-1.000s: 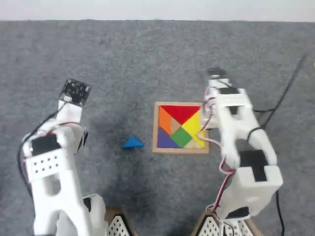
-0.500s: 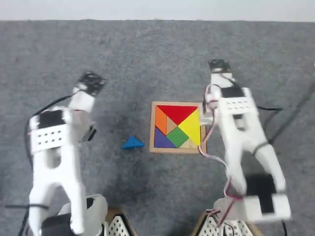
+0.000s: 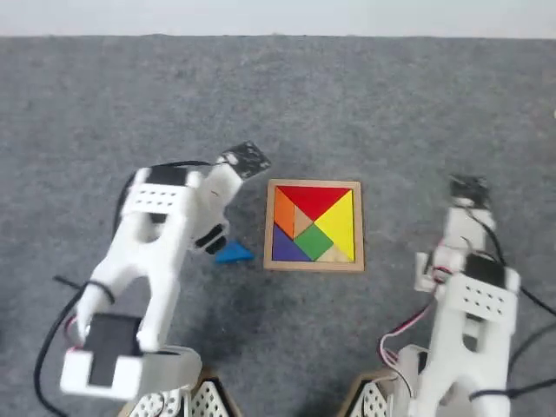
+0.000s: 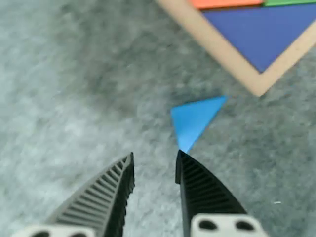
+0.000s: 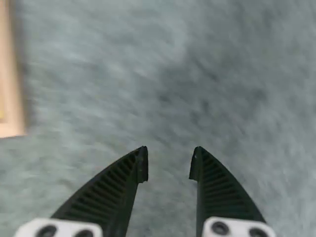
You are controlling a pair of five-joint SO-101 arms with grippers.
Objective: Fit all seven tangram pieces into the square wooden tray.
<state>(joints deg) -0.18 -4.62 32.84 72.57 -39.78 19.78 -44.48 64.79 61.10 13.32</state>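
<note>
The square wooden tray (image 3: 271,228) lies mid-table holding red, orange, yellow, green and purple-blue pieces. A light blue triangle (image 3: 233,254) lies flat on the carpet just left of the tray. In the left wrist view that blue triangle (image 4: 194,120) sits right beyond my left gripper (image 4: 154,163), which is open and empty, one fingertip at the triangle's nearest corner. The tray corner (image 4: 256,89) with the dark blue piece (image 4: 264,32) shows beyond it. My right gripper (image 5: 169,165) is open and empty over bare carpet, right of the tray edge (image 5: 11,74).
Grey carpet (image 3: 391,113) covers the whole table. The left arm (image 3: 161,234) leans in over the area left of the tray. The right arm (image 3: 469,287) stands well off the tray's right side, with cables trailing near it.
The left arm swung right toward the blue triangle. The right arm pulled back from the tray's right edge to the right and toward the front. The tray shifted slightly left early on.
</note>
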